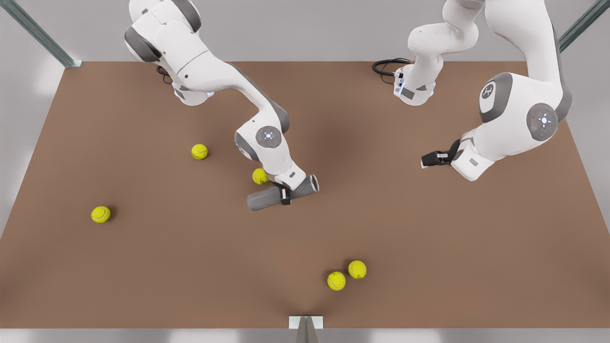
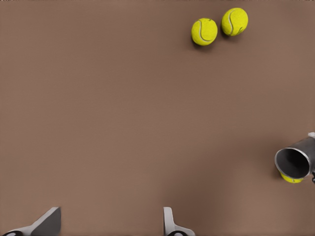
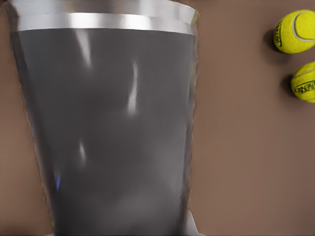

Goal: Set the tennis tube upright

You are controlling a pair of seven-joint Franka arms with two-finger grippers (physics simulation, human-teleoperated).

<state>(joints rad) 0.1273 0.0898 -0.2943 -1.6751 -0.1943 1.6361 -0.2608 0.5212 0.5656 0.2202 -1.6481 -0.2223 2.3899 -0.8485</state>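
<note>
Front view: your right hand (image 1: 285,194) is clamped round the middle of the tennis tube (image 1: 267,197). The tube lies nearly flat, low over the bench (image 1: 143,267), its open end towards the front view's right. One ball (image 1: 259,176) sits just behind it, two more (image 1: 199,151) (image 1: 101,214) are further to the front view's left, and a pair (image 1: 336,280) (image 1: 357,269) is near the front edge. Your left hand (image 1: 431,159) hangs over the front view's right side, well apart from the tube.

Left wrist view: your left hand (image 2: 108,226) has its fingers (image 2: 49,223) spread, holding nothing. The tube's open mouth (image 2: 294,162) is at the frame edge, and the ball pair (image 2: 204,31) (image 2: 235,21) is far off.

Right wrist view: the tube (image 3: 118,132) is close up, with a lighter rim (image 3: 103,19) and two balls (image 3: 295,32) (image 3: 305,81) beside it.
</note>
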